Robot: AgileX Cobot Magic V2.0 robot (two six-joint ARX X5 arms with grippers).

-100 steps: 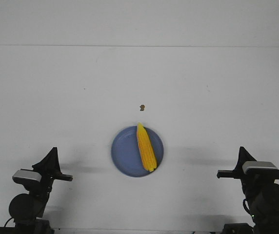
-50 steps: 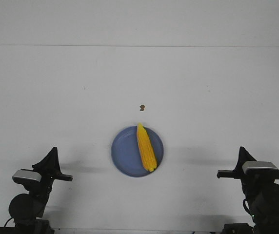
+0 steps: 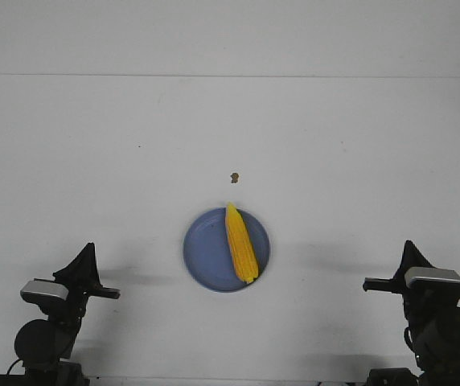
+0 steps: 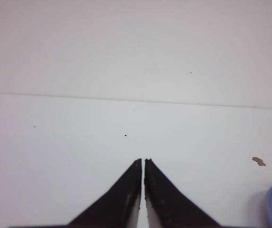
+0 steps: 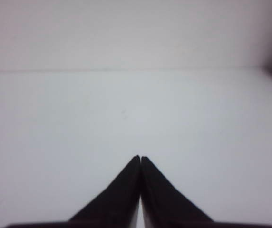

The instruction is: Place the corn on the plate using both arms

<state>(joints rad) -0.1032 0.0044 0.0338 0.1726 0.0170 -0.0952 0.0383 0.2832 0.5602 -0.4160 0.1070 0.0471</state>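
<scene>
On the plate point(image 3: 202, 253) lies the corn point(image 3: 240, 243) — tip pointing away

Black jointed arms point(image 3: 49, 330), silver-grey wrist modules point(image 3: 433, 277), pointed black pincer point(image 4: 142, 164) fingers.

- The corn point(image 3: 241, 243), bright yellow and tapered, lies flat on the plate, pointed tip at the far rim, blunt end at the near rim, angled slightly right.
- The plate point(image 3: 206, 251), round, shallow, periwinkle-blue, sits on the table; the corn covers its right half, left half bare.
</scene>
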